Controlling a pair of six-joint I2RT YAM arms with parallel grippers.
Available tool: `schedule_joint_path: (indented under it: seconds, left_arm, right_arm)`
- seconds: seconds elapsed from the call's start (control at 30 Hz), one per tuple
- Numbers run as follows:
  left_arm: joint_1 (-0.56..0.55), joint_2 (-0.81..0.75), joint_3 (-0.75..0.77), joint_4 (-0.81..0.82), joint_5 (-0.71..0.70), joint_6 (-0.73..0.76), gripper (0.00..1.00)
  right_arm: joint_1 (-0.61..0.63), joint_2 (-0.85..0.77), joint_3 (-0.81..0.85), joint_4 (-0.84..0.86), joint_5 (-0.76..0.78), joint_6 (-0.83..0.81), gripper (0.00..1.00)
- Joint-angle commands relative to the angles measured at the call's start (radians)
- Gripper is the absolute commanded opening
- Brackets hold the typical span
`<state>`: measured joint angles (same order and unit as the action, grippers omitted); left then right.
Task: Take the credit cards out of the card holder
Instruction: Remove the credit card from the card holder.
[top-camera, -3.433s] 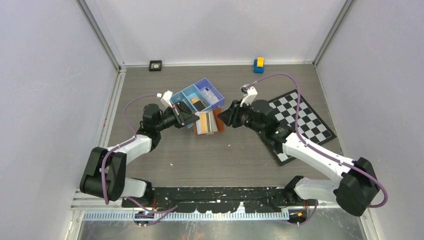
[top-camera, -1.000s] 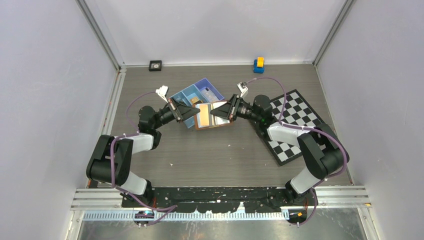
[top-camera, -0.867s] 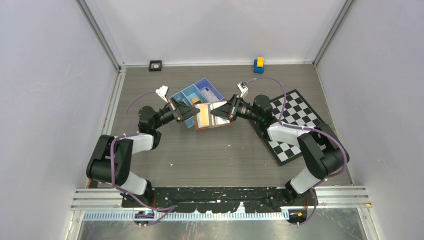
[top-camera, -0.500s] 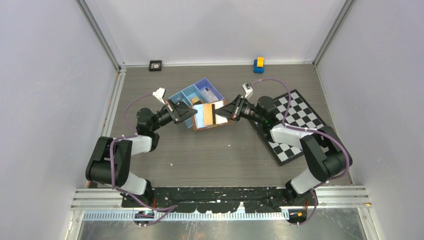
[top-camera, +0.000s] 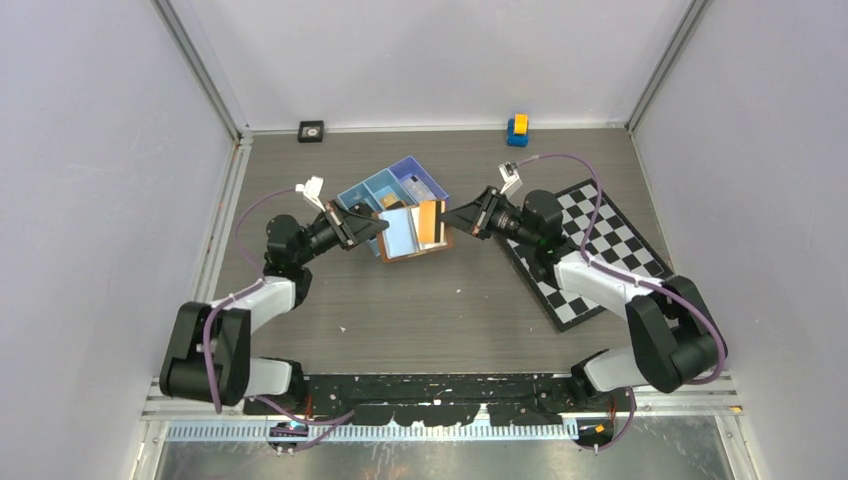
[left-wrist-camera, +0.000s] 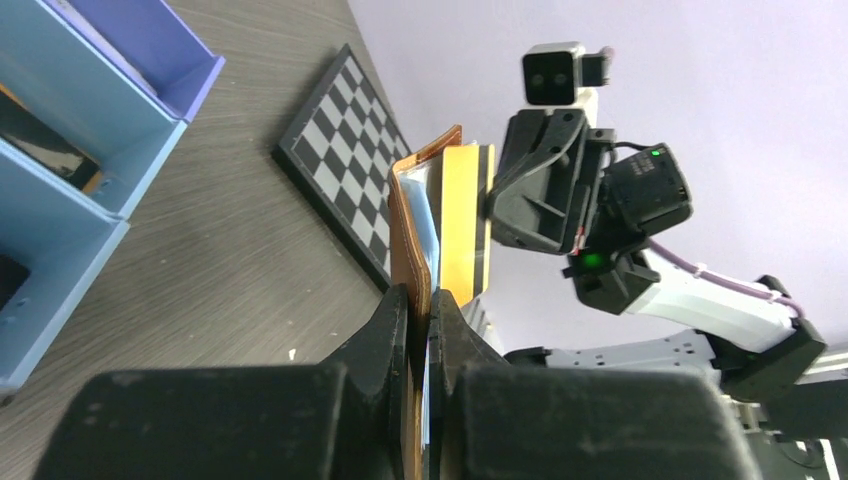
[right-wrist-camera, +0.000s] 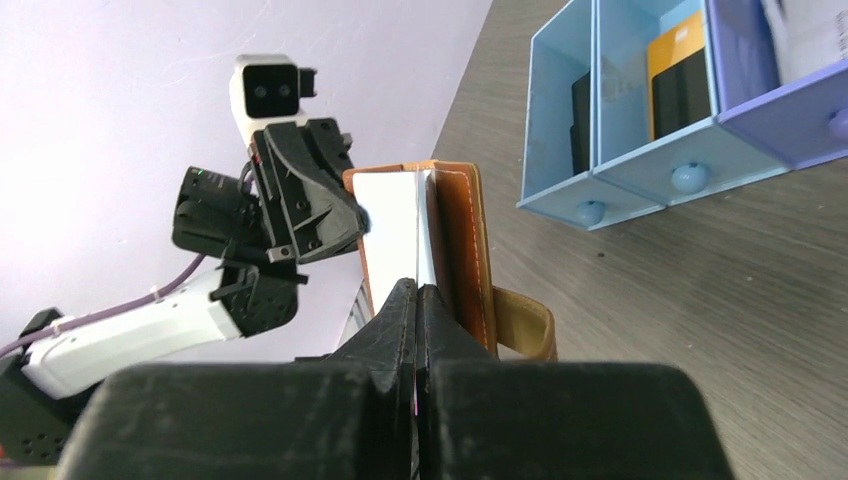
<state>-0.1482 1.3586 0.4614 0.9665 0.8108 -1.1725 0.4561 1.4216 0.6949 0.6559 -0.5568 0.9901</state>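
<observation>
The brown card holder (top-camera: 416, 254) hangs open above the table, and my left gripper (top-camera: 375, 228) is shut on its left edge. In the left wrist view the jaws (left-wrist-camera: 420, 305) pinch the leather of the card holder (left-wrist-camera: 405, 230). A pale blue card (top-camera: 400, 232) lies inside it. An orange card (top-camera: 430, 222) with a black stripe sticks out to the right, and my right gripper (top-camera: 452, 220) is shut on its edge. In the right wrist view the right gripper (right-wrist-camera: 417, 295) clamps this thin card, whose pale face (right-wrist-camera: 390, 230) shows beside the card holder (right-wrist-camera: 465, 250) and its strap.
A blue three-compartment tray (top-camera: 372, 190) holding small items stands just behind the card holder. The chequered board (top-camera: 600, 240) lies under my right arm. A yellow and blue block (top-camera: 517, 129) and a small black square (top-camera: 311, 130) sit by the back wall.
My right gripper has closed on the orange card and pulled back to the right, sliding it partway out. My left gripper has drawn slightly left with the card holder.
</observation>
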Motion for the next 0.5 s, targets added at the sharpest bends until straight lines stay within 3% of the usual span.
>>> schedule_joint_path:
  seconds: [0.0, 0.2, 0.47]
  left_arm:
    - [0.007, -0.140, 0.014, -0.250, -0.078, 0.194, 0.00]
    - [0.007, -0.308, 0.004, -0.466, -0.218, 0.339, 0.00]
    - [0.007, -0.420, 0.010, -0.661, -0.395, 0.400, 0.00]
  right_arm:
    - [-0.005, -0.089, -0.011, -0.047, 0.088, -0.086, 0.00]
    - [-0.008, -0.147, -0.028, -0.081, 0.163, -0.119, 0.01]
    - [-0.007, -0.176, -0.030, -0.117, 0.205, -0.149, 0.01]
